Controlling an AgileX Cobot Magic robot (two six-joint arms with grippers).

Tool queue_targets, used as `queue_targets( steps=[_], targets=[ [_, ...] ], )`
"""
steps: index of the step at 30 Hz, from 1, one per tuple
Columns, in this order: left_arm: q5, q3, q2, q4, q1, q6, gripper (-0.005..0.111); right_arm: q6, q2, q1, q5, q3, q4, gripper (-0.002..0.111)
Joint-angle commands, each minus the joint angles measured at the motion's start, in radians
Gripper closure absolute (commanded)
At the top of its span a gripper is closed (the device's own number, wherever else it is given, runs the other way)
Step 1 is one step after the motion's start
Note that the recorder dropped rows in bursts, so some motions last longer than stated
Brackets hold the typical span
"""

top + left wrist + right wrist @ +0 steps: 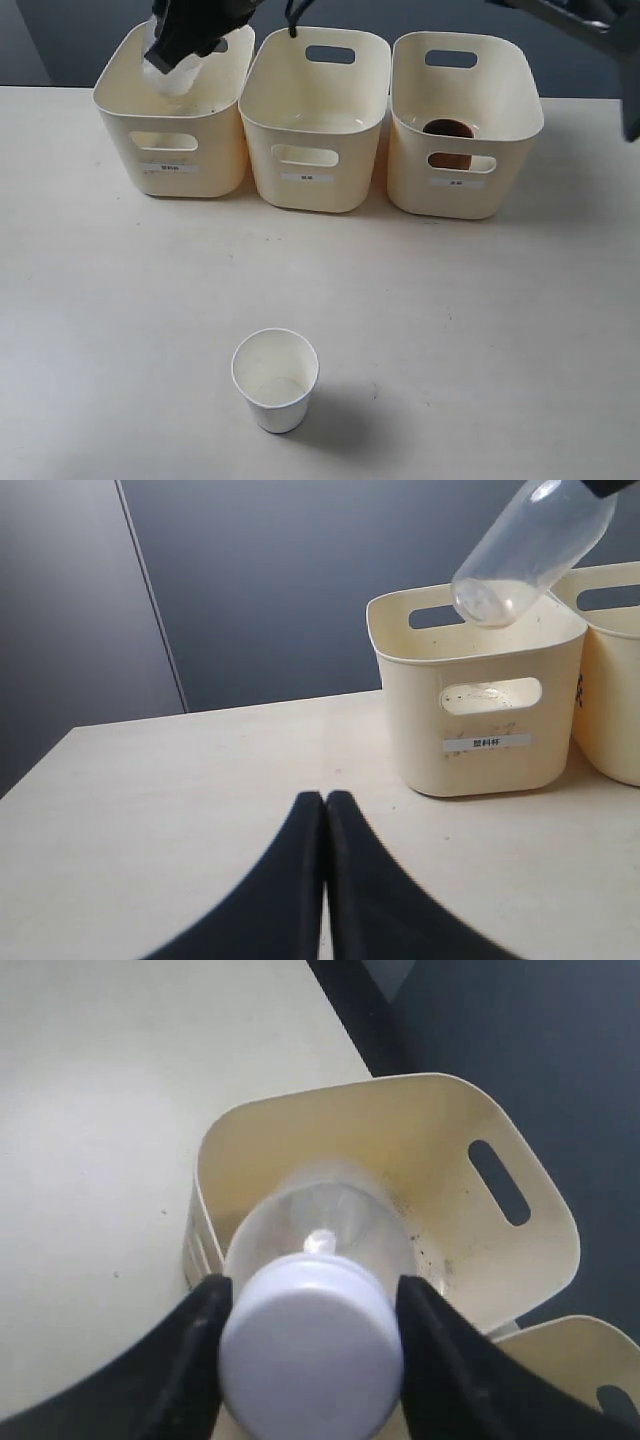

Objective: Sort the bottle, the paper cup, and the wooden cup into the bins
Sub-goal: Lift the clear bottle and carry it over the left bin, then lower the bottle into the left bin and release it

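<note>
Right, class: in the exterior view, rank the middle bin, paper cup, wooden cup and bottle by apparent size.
1. Middle bin.
2. Paper cup, though nearest the camera.
3. Wooden cup and bottle: unranked; the right bin hides most of the cup, the right gripper part of the bottle.

The bins (pixel 350 170) are standing side by side along the back, barely a gap between them. The right gripper (pixel 312 1345) and bottle (pixel 530 550) are hanging over the left bin (pixel 130 150), blocking its mouth. The paper cup (pixel 275 380) is standing alone, bare table (pixel 480 340) all round.
</note>
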Motion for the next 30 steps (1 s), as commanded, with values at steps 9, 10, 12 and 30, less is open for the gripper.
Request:
queue_targets(
  steps=[9, 10, 12, 30],
  targets=[
    [-0.007, 0.002, -0.005, 0.000, 0.000, -0.001, 0.107, 0.148, 0.235, -0.041, 0.097, -0.207, -0.090, 0.109],
    [-0.007, 0.002, -0.005, 0.000, 0.000, -0.001, 0.107, 0.144, 0.250, -0.041, 0.095, -0.217, -0.090, 0.109],
    [-0.007, 0.002, -0.005, 0.000, 0.000, -0.001, 0.107, 0.140, 0.260, -0.041, 0.079, -0.220, -0.088, 0.109],
    [-0.007, 0.002, -0.005, 0.000, 0.000, -0.001, 0.107, 0.107, 0.313, -0.053, -0.029, -0.220, -0.061, 0.109]
  ],
)
